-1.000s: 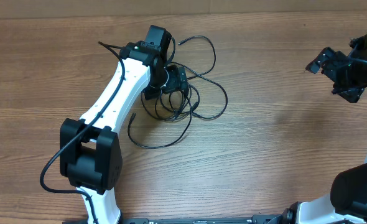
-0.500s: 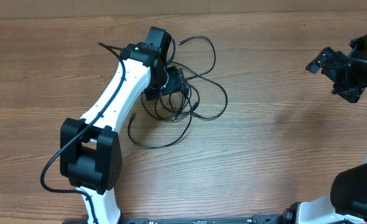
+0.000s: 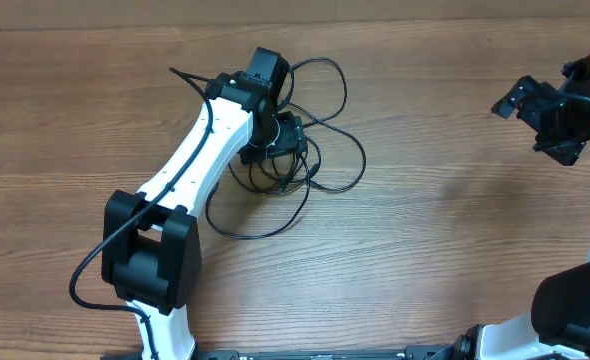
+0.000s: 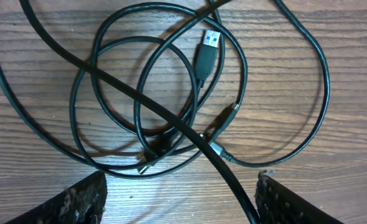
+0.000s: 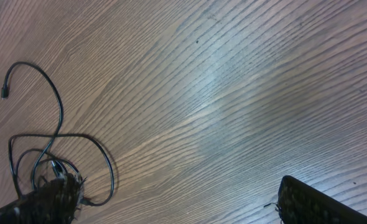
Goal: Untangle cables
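Cables (image 4: 199,62) lie heaped just ahead of the left claw (image 4: 182,186), fingers (image 4: 78,202) spread, one strand running between them. Pinching here could drag crossed loops along, I'd say, tightening the snarl.

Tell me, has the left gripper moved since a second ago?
Yes. Overhead, the left gripper has shifted slightly right, toward the outer loop of the cables, which lies unmoved.

Robot lab bench; two white arms (image 3: 190,150) on wood-grain table (image 3: 425,250).
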{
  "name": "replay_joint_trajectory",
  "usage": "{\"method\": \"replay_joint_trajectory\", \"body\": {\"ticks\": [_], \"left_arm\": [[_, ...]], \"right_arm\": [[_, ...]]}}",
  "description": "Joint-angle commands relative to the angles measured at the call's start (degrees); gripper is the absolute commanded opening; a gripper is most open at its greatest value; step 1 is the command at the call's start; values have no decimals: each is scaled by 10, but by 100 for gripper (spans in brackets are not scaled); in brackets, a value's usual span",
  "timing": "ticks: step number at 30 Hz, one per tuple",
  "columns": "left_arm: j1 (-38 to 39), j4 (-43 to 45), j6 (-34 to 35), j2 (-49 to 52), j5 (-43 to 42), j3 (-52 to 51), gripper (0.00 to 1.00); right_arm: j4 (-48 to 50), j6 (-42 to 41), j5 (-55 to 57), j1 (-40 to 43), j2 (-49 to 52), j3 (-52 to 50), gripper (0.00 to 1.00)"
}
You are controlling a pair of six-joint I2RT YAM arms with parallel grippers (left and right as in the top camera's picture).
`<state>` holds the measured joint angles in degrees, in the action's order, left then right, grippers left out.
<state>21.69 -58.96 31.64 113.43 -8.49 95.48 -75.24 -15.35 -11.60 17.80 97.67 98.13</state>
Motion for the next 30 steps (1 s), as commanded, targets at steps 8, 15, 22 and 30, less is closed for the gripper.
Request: {"method": "replay_joint_trajectory", "body": {"ticks": [8, 15, 22, 30], "left_arm": [[2, -2, 7, -3, 13, -5, 83], [2, -2, 7, -3, 10, -5, 83], [2, -3, 7, -3, 10, -5, 83], [2, -4, 7, -3, 10, -5, 83]], "right_arm": [[1, 4, 0, 0, 1, 1, 100], [1, 4, 0, 0, 1, 1, 100], [1, 4, 0, 0, 1, 1, 100], [1, 4, 0, 0, 1, 1, 100]]}}
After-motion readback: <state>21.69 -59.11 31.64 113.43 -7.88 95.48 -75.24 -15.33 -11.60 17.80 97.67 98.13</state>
